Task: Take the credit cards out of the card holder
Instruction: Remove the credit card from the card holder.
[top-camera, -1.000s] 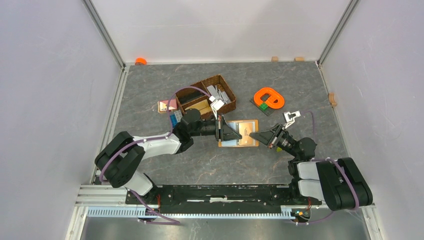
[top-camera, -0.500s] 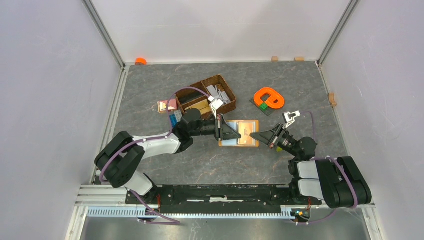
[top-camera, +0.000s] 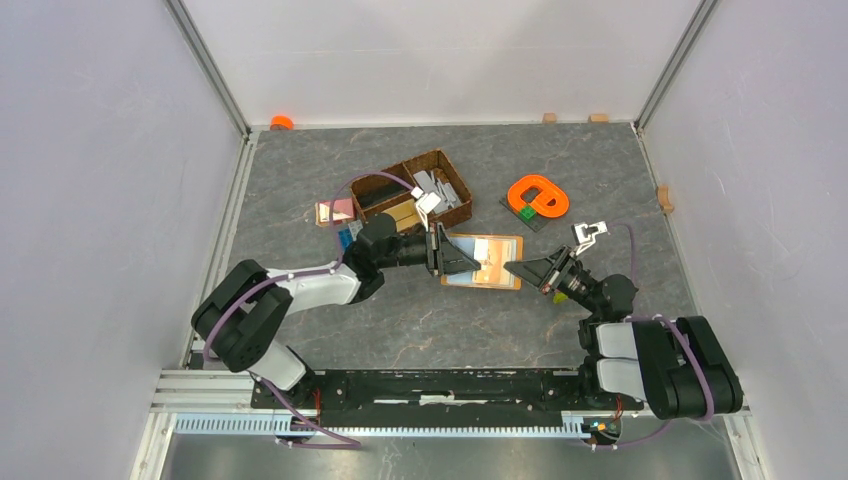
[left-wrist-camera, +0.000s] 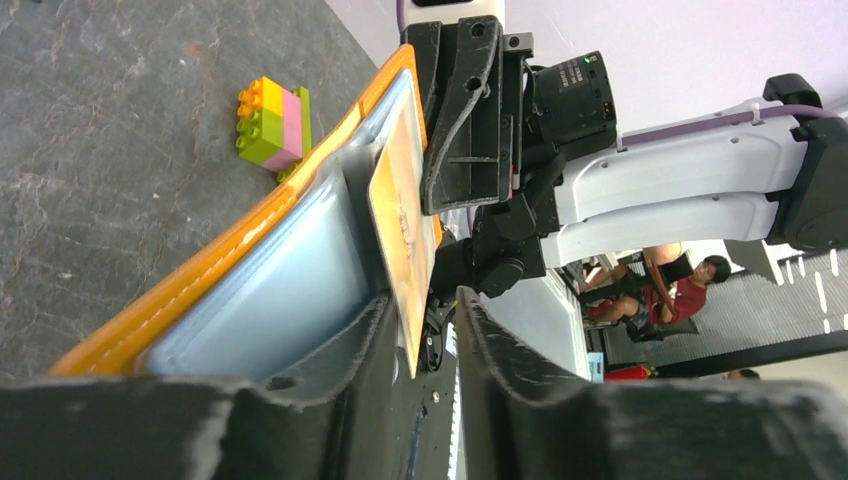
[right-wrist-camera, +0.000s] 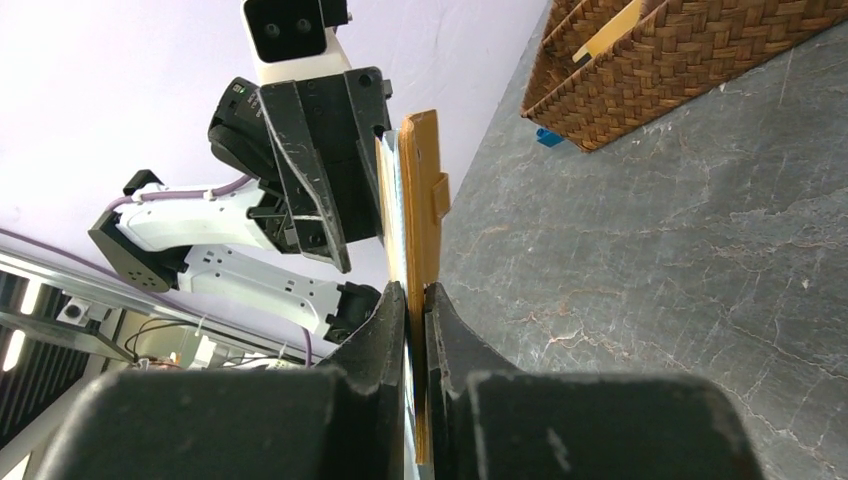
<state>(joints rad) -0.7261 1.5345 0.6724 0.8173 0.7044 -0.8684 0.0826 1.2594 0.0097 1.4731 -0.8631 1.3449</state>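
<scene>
From above: the card holder (top-camera: 487, 262) at mid-frame, spread open and raised off the grey table (top-camera: 450, 330), spanning the space between two tools. Left gripper (top-camera: 468, 262) over its left half, fingertips at its middle, right gripper (top-camera: 512, 268) at its right edge. Just up and left of it, a wicker basket (top-camera: 462, 203); toward the upper right, well apart, an orange ring (top-camera: 538, 195). From the left wrist: blue inner panel and orange rim of the holder running from lower left to upper centre. An orange card (left-wrist-camera: 395, 215) standing out of the pocket, its lower end reaching into the slim gap between the black fingers (left-wrist-camera: 340, 400); jaws narrowly parted, not pressed together. Toy bricks (left-wrist-camera: 270, 125) on the table at upper left. From the right wrist: holder on edge up the middle of the frame, closure tab (right-wrist-camera: 440, 195) jutting right, lower edge nipped tight between the fingers (right-wrist-camera: 385, 330), clamped on it. Basket at upper right.
</scene>
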